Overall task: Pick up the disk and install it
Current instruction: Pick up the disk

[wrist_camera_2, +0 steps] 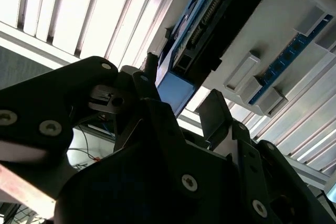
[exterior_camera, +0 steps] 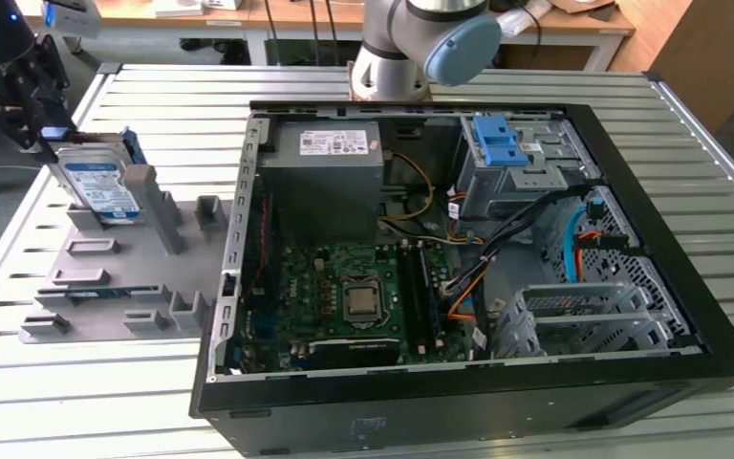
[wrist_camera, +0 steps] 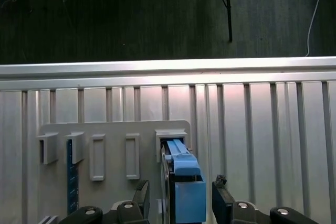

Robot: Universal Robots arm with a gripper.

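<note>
The disk [exterior_camera: 99,186], silver with a blue-and-white label and a blue carrier, stands on edge in a slot of the grey holder plate [exterior_camera: 112,277] at the exterior view's left. My gripper [exterior_camera: 51,134] hangs at its upper end. In the first wrist view the gripper [wrist_camera: 182,195] is open, one finger on each side of the disk's blue end [wrist_camera: 186,182], with small gaps. The second wrist view shows the disk [wrist_camera_2: 220,14] edge-on beyond the gripper [wrist_camera_2: 184,95].
An open computer case [exterior_camera: 673,191] lies to the exterior view's right of the holder, with a grey power supply [exterior_camera: 329,158], a motherboard [exterior_camera: 355,296], loose cables and a drive cage with a blue caddy [exterior_camera: 501,143]. The slatted metal table [exterior_camera: 74,402] ends just beyond the holder.
</note>
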